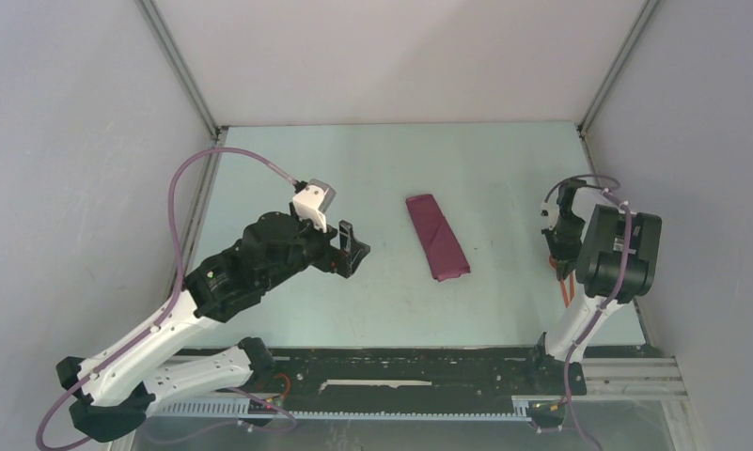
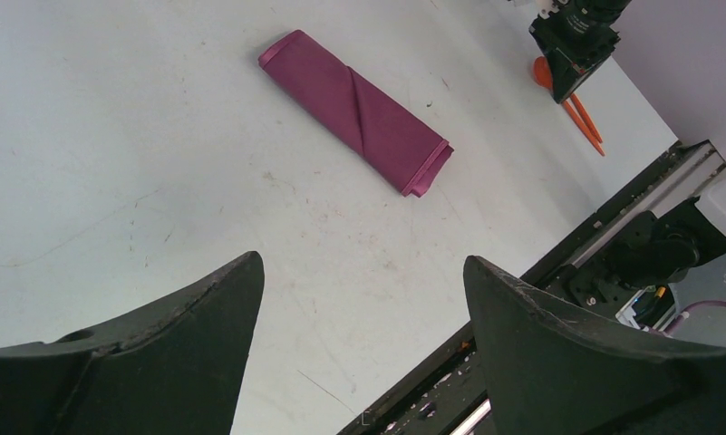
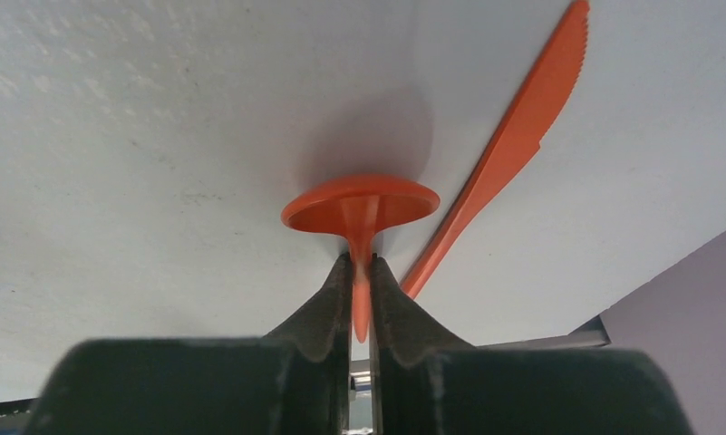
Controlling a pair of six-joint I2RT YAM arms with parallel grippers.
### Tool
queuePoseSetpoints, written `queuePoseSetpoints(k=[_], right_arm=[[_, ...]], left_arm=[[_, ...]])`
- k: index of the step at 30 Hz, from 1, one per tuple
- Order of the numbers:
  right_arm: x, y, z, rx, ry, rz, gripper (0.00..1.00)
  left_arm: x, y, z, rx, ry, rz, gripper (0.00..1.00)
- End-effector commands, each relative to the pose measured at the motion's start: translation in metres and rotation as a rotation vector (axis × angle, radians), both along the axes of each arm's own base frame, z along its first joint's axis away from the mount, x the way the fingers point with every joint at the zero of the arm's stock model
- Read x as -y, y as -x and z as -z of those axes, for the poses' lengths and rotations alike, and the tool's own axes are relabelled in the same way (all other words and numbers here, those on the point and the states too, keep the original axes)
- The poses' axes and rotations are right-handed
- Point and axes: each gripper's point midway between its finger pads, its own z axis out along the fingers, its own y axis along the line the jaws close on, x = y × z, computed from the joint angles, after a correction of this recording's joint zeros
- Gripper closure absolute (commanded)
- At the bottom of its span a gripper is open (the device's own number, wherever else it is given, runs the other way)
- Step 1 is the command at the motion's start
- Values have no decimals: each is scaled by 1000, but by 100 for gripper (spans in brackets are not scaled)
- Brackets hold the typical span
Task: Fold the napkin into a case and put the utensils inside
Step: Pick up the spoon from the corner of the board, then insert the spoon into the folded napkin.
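Case [image 1: 437,237]: folded strip, flat on desk [image 1: 353,160]
Right hand [image 3: 361,268]: pinching spoon [image 3: 359,204] handle
Left hand [image 2: 363,272]: spread wide, empty

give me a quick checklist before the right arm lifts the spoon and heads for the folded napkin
1. Grip: the right gripper is closed on the spoon handle, pinched from both sides: ok.
2. Spoon clear of the knife: cannot tell. The knife's handle end runs right beside one finger.
3. Napkin folded: the case lies as a flat, narrow strip: ok.
4. Case mouth open to take a utensil: not ok. It lies flat and nothing holds it.
5. The left gripper is open and off the case: ok. It hovers to one side.
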Motion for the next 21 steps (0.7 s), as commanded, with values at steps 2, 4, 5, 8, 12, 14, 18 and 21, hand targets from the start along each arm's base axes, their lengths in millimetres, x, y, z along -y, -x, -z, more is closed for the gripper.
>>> queuePoseSetpoints(k=[2, 4, 5, 8, 12, 14, 18, 21], right_arm=[[-6, -12, -2, 16, 32, -24, 100], [-17, -28, -19, 46, 49, -44, 100], [-21, -45, -34, 93, 83, -65, 100], [-51, -83, -70, 183, 177, -155, 100], [-95, -135, -107, 345, 260, -125, 100], [-127, -158, -108, 351, 205, -131, 100], [-203, -207, -123, 473, 140, -241, 100], [-257, -234, -126, 558, 39, -244, 100]], left_arm=[[-2, -2, -8, 36, -4, -6, 11], [-2, -2, -7, 34, -8, -5, 11], [-1, -2, -6, 32, -9, -3, 11], [0, -3, -4, 27, -16, -3, 11], [6, -4, 7, -3, -31, 9, 11], [10, -4, 9, -17, -27, 18, 12], [12, -8, 14, -36, -28, 16, 12], [10, -12, 20, -52, -37, 6, 12]])
